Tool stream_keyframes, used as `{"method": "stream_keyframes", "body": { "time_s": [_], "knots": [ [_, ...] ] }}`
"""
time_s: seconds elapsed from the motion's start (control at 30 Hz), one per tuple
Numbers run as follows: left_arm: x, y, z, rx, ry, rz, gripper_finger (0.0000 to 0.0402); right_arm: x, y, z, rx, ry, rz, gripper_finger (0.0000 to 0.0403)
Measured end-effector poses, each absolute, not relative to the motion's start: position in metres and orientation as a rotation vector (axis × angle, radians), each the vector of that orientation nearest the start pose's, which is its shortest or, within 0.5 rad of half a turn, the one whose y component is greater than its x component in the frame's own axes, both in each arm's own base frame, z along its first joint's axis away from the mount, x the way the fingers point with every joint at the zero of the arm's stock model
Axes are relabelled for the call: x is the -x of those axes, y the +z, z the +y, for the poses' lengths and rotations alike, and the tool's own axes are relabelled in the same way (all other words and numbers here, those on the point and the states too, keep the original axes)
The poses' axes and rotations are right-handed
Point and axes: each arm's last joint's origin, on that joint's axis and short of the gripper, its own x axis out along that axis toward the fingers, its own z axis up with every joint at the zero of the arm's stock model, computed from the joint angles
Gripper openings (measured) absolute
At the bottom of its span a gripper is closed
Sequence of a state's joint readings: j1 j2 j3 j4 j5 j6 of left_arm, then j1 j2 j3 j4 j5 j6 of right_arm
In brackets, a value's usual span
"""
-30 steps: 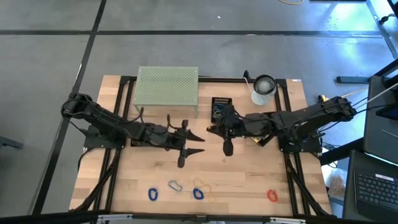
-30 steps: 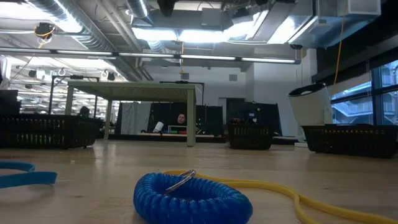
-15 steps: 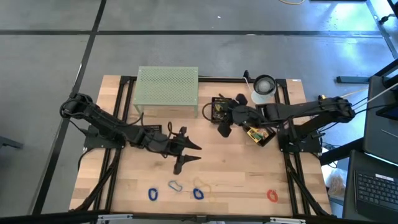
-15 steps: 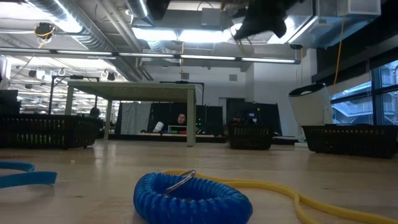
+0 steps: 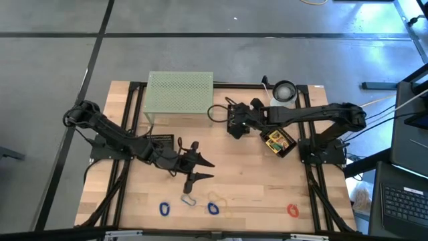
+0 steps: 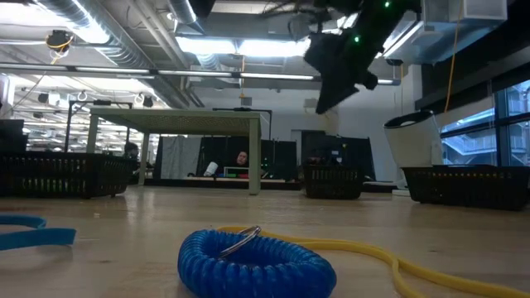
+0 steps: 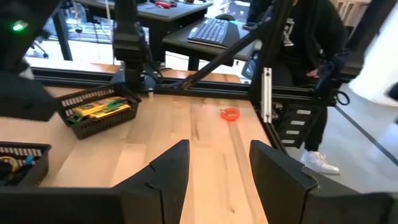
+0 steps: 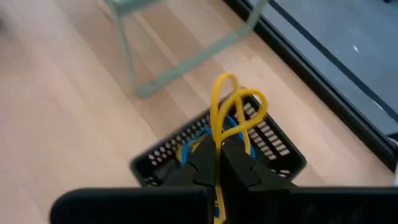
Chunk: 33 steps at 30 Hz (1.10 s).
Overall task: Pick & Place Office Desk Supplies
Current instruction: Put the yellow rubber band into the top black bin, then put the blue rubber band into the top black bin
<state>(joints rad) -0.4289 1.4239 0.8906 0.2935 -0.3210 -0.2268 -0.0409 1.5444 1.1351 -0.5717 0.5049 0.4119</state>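
My right gripper (image 5: 229,125) (image 8: 217,148) is shut on a yellow rubber band (image 8: 234,104) above a small black basket (image 8: 281,155) that stands beside the pale-green mesh stand (image 5: 180,97). Near the table's middle my left gripper (image 5: 208,169) (image 7: 219,149) hovers open with nothing between its fingers. Blue loop clips (image 5: 164,209) (image 5: 212,208), a grey one (image 5: 189,199), a red one (image 5: 292,210) and a thin band (image 5: 222,199) lie along the near edge. A second black basket (image 5: 279,144) holds yellow-green crayon boxes (image 7: 102,107). My right gripper pinches the yellow band between its two fingertips (image 8: 202,155), slanting down from the table's right side. Two loops of the band (image 8: 219,93) stick out past the fingertips over the basket. A blue strand (image 8: 231,124) shows beside them; whether it is held too, I cannot tell.
A white container (image 5: 284,90) stands at the far right. The mesh stand's legs (image 8: 134,68) are close to the basket. Bare wood lies between the two grippers and the clips. A person stands beyond the table's right edge (image 7: 317,56).
My right gripper has gone from the table's middle toward the far edge, sinking and tipping downward, and now hangs over the basket by the mesh stand, still shut on the band. My left gripper has drifted a little toward the near edge, still open.
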Motion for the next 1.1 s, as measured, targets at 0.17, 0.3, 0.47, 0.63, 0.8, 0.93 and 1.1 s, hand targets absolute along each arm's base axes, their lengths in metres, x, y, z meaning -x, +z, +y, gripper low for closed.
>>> {"method": "stream_keyframes", "body": {
  "time_s": [0.17, 0.3, 0.47, 0.63, 0.8, 0.93, 1.1],
  "knots": [
    [-0.288, 0.269, -0.129, 0.133, -0.104, 0.237, 0.0164, -0.315, 0.237, -0.036, -0.192, -0.692, 0.891, 0.0008],
    [-0.287, 0.269, -0.131, 0.132, -0.107, 0.237, 0.0163, -0.316, 0.233, -0.041, -0.217, -0.68, 0.913, 0.0025],
    [-0.287, 0.269, -0.131, 0.131, -0.107, 0.238, 0.0162, -0.316, 0.232, -0.043, -0.22, -0.685, 0.92, 0.0081],
    [-0.287, 0.269, -0.131, 0.128, -0.106, 0.241, 0.0161, -0.316, 0.233, -0.042, -0.218, -0.68, 0.919, 0.0153],
    [-0.286, 0.268, -0.131, 0.124, -0.106, 0.251, 0.0161, -0.315, 0.232, -0.042, -0.224, -0.666, 0.934, 0.0212],
    [-0.286, 0.265, -0.13, 0.138, -0.099, 0.279, 0.0161, -0.313, 0.231, -0.042, -0.218, -0.67, 0.961, 0.024],
    [-0.282, 0.254, -0.129, 0.182, -0.068, 0.398, 0.0161, -0.31, 0.229, -0.041, -0.228, -0.657, 1.004, 0.0248]
  ]
}}
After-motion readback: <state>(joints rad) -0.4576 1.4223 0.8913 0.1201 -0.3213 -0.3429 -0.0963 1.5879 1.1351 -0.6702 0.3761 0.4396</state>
